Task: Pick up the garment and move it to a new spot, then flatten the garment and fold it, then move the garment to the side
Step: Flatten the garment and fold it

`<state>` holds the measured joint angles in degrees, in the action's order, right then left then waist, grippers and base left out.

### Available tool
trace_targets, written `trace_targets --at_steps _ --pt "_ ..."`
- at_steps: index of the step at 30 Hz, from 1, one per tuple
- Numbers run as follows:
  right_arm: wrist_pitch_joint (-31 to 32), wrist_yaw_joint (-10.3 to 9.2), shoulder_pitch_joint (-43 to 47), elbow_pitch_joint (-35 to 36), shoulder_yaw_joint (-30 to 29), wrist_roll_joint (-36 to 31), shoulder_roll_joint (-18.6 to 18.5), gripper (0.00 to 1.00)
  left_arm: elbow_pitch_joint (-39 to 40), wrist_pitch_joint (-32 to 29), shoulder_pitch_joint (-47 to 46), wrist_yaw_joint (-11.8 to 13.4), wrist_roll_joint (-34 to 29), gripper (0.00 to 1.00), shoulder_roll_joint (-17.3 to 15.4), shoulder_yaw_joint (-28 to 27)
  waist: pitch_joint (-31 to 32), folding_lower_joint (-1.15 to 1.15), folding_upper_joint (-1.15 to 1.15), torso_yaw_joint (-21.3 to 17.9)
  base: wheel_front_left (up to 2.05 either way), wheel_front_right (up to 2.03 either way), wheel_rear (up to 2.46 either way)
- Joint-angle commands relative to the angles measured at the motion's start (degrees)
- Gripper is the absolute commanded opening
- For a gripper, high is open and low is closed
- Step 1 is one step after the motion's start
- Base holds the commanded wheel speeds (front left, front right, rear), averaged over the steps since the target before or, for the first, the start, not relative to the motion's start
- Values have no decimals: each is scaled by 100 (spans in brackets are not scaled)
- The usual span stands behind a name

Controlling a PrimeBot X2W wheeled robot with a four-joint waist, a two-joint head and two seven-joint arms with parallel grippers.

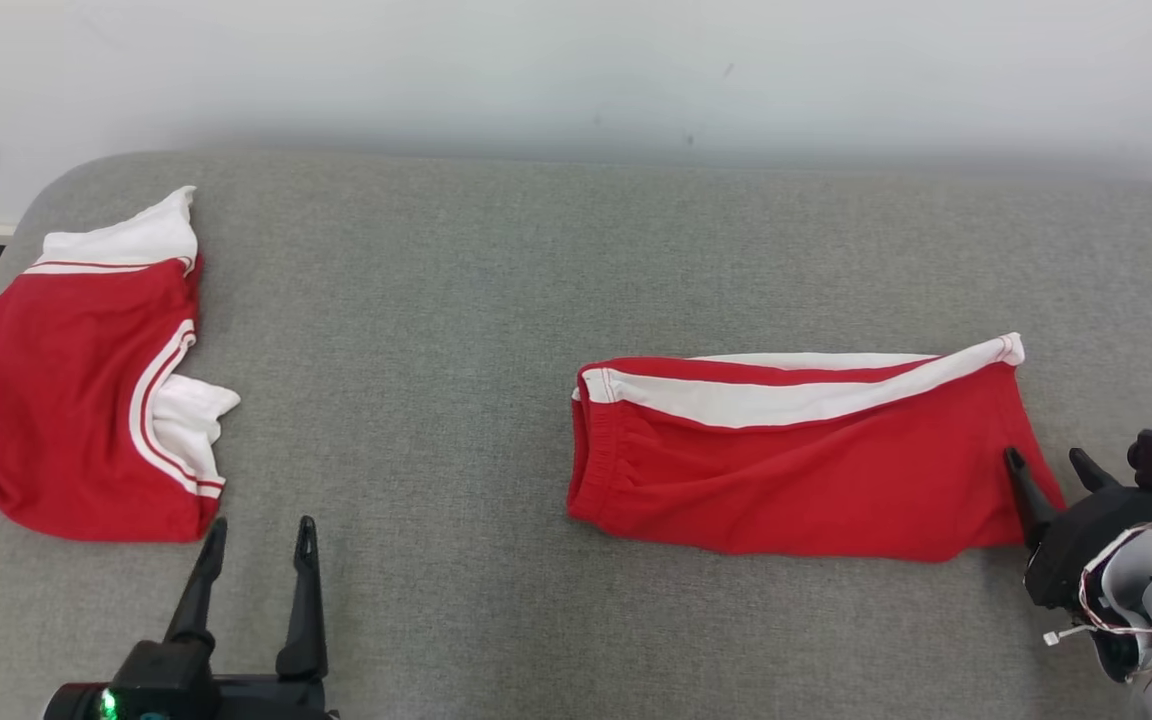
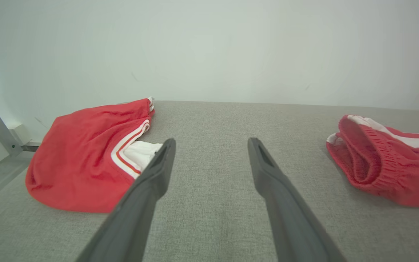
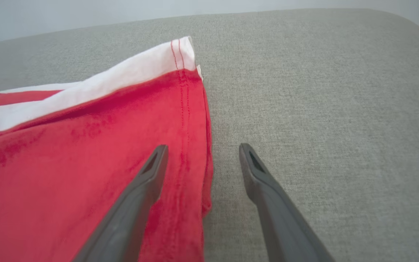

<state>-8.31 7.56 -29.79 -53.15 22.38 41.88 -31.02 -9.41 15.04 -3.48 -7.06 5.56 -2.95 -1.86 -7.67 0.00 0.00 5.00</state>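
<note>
right hand (image 1: 1044,458) released, fingers spread, grasping nothing: one finger over the garment's right hem, the other over bare grey surface. left hand (image 1: 263,522) also spread and empty, held well above bare surface at lower left. grey fabric tabletop (image 1: 436,300) carries both pieces. garment (image 1: 796,470) (red, white band along the far edge) lies in a long strip right of centre. second red garment (image 1: 76,400) sits folded at far left, near the left hand.
</note>
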Motion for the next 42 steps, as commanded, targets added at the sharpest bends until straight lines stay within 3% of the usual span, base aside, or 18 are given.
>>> trace_targets --at_steps 1,8,9,11,14,21,29,36,42 --pt "125 -15 -117 -111 23 -149 25 100 -1 21 -26 -8 -62 100 7 42 -38 0 0 68 0 0 0" --pt "746 -15 -331 -593 113 -277 235 100 -39 21 -104 -39 -149 100 8 195 -93 0 0 210 0 0 0" --pt "831 -14 -314 -617 138 -232 290 49 -45 21 -102 -42 -147 100 8 202 -91 0 0 218 0 0 0" --pt "958 -13 -296 -624 185 -184 376 0 -53 21 -80 -46 -122 100 4 183 -77 0 0 217 0 0 0" --pt "988 -8 -298 -627 205 -138 351 0 -77 21 -12 -50 -84 100 5 137 -49 0 0 182 0 0 0" --pt "568 -17 -284 -877 64 -297 -210 0 -91 21 79 -36 -60 100 5 95 105 0 0 125 0 0 0" --pt "372 -15 -263 -479 -19 -30 -187 0 -52 21 215 -39 -28 100 7 -49 212 0 0 -82 0 0 0" --pt "277 -15 -37 643 42 192 -69 0 -83 21 234 -35 -12 100 8 -67 275 0 0 -170 0 0 0" --pt "554 -15 324 1889 -1 238 166 0 -121 21 148 -38 0 100 7 -5 294 0 0 -101 0 0 0"
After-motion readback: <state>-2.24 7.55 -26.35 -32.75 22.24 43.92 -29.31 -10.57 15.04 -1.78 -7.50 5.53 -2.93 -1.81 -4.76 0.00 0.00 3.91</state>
